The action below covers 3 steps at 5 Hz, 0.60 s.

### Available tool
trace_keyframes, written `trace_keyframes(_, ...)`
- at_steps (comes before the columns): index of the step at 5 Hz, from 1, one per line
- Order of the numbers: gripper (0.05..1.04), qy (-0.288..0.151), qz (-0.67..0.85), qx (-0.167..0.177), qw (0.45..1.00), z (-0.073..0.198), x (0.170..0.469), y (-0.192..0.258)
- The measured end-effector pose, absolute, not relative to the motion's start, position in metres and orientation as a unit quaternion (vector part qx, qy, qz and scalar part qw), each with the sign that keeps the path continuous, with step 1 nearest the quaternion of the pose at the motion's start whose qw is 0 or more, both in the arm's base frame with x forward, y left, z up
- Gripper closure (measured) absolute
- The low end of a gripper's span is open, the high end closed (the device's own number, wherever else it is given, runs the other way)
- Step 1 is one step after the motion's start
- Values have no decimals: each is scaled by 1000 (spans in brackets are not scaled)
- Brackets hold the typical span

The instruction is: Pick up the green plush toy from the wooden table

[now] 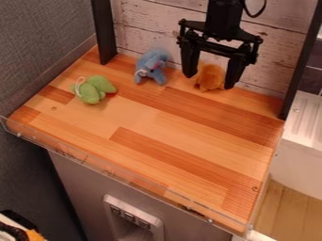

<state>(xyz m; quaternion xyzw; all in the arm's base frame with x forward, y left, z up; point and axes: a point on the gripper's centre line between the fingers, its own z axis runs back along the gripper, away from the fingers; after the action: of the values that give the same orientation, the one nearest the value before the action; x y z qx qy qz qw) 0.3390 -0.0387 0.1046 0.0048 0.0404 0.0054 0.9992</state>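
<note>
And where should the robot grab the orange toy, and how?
Grip the orange toy round its plump middle, probably from above, one finger of the gripper on each side: its body looks rounded, and the wall close behind leaves little room there.

Desk (151, 120): striped wood, clear edging (100, 165) along front. Whitewashed plank wall (160, 23) behind; grey panel (44, 37) at left; wooden floor (290, 207), lower right

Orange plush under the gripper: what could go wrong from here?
Lowering the gripper slightly off could land a finger on the orange plush instead of beside it; one finger already overlaps its edge in view. The plush sits near the wood-plank wall, so a finger might scrape there. Being soft, it may squash and slip out of a shallow pinch.
</note>
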Motion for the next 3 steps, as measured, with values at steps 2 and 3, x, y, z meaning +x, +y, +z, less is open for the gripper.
trace_keyframes(2,89,49,125,-2,991,100,337,21)
trace_keyframes(3,87,48,177,-7,983,101,332,63)
